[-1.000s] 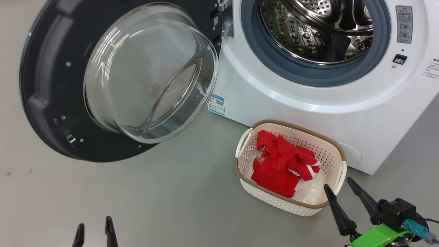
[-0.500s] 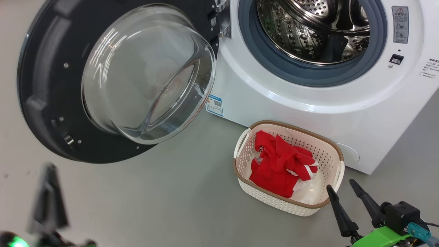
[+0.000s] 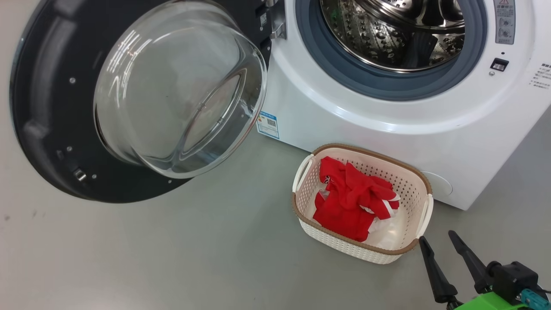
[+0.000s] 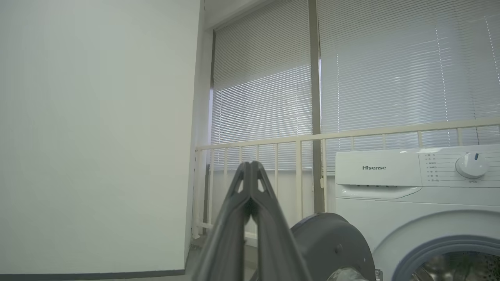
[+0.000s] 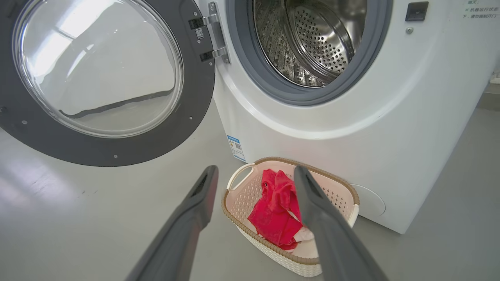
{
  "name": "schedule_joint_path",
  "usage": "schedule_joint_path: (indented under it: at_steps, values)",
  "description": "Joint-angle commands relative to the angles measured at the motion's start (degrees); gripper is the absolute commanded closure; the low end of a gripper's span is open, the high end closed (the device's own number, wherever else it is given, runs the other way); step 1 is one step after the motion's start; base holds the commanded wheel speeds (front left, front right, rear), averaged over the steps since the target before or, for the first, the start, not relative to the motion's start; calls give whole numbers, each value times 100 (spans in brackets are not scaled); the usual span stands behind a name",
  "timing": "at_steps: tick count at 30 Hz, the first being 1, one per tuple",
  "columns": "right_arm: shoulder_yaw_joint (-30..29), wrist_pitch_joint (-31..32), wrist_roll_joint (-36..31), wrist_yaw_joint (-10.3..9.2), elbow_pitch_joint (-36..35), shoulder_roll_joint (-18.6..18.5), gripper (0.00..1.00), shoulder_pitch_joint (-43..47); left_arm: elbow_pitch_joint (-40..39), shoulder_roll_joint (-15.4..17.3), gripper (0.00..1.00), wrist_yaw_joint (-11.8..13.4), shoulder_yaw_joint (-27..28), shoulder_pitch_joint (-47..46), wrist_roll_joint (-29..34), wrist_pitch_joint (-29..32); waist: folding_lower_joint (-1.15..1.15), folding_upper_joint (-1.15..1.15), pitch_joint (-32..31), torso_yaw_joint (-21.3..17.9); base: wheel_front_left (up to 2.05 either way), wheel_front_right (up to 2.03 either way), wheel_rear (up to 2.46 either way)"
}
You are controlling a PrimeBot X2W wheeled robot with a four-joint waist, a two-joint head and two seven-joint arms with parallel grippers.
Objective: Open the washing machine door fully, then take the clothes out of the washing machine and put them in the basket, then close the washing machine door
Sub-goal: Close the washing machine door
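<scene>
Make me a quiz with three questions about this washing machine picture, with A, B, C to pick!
1. How is the washing machine door? A. shut B. swung wide open C. taken off
2. Where are the clothes? A. hanging on the door B. in the basket C. beside the basket
3. What colour is the basket's rim? A. brown B. blue C. green
Answers: 1 B, it stands clear of the opening; 2 B, red fabric lies inside; 3 A, a brown band tops it.
</scene>
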Motion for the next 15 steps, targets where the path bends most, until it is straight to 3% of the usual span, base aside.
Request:
schedule_joint_path:
  at_steps: [1, 5, 10, 15]
  values:
    - [51, -37, -79, 37, -161, -35, 0, 25, 332, 531, 100, -30, 59, -445, -474, -11, 0, 0, 34, -3, 0, 0, 0]
    - [24, -37, -117, 37, -213, -23, 0, 33, 1354, 1094, 100, -31, -123, -1039, -1639, 350, 0, 0, 146, -64, 0, 0, 0]
    - [-4, -37, -141, 37, -249, -73, 0, -25, 2401, 1534, 100, -32, -445, -1617, -3083, 1357, 0, 0, 317, -102, 0, 0, 0]
    - [-6, -37, -154, 37, -274, -132, 0, -95, 3032, 1809, 100, -32, -707, -1868, -3786, 2097, 0, 0, 472, -146, 0, 0, 0]
